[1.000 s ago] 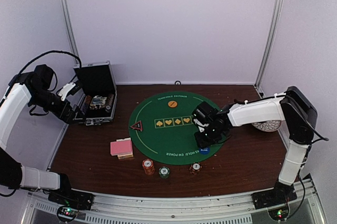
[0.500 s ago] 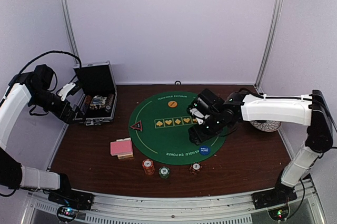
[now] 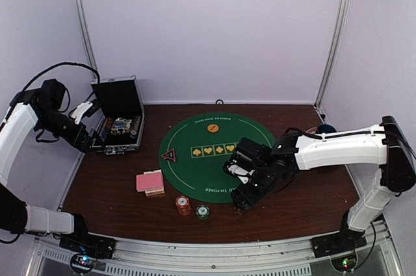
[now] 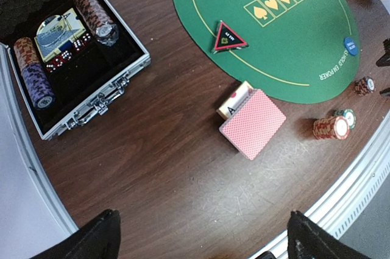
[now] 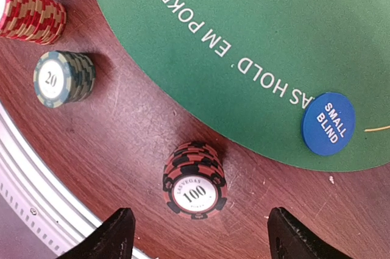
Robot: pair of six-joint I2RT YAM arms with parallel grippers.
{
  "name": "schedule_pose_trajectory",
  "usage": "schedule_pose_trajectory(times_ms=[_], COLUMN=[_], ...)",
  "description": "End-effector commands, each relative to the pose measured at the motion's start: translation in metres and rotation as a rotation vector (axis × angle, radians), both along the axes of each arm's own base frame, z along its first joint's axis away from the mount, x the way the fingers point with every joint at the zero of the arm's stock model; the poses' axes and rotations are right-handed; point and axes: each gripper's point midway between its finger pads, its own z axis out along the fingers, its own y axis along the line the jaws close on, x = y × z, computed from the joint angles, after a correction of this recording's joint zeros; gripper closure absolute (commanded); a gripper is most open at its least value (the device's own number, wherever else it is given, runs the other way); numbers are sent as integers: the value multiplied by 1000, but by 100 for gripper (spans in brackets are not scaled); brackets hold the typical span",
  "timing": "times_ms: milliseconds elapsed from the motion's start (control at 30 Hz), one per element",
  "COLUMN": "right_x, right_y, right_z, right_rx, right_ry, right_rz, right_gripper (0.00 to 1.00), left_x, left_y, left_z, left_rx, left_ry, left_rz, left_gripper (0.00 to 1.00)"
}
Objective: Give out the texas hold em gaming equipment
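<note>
Though small, round stripe-edged chip stack (image 5: 194, 179) beside green felt mat (image 5: 274, 39).

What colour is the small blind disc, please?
Blue disc with white lettering; clearest in the right wrist view.

We read "SMALL BLIND" on the blue round marker disc (image 5: 328, 124), "LAS VEGAS 100" atop the black-and-red striped chip stack (image 5: 194, 193), "20" on the green striped chip stack (image 5: 52, 78), and "HOLD 'EM POKER" on the round green felt mat (image 5: 262, 21).
</note>
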Motion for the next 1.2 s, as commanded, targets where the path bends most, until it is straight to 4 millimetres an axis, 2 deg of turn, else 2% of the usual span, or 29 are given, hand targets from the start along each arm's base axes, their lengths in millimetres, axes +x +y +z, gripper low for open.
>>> schedule_pose_trajectory(times_ms=[0,200,500,900,1167], right_x=[-5,-9,-8,-5,-6], right_y=[8,11,10,9,5], right_z=[-12,-24,-35,-40,-44], right_rx=[4,0,-27,-41,-63], right_ry=[23,50,51,39,42], right_rz=[15,28,34,28,35], right_gripper=[22,29,34,44,44], left_x=[3,1,1,1,1], left_y=[1,1,2,1,1], left_z=[14,13,13,15,15], left_rx=[-1,-3,5,4,3], left_ry=[-54,-45,-49,-53,-55], left_rz=[8,8,7,5,4], left_gripper=[3,2,2,2,3])
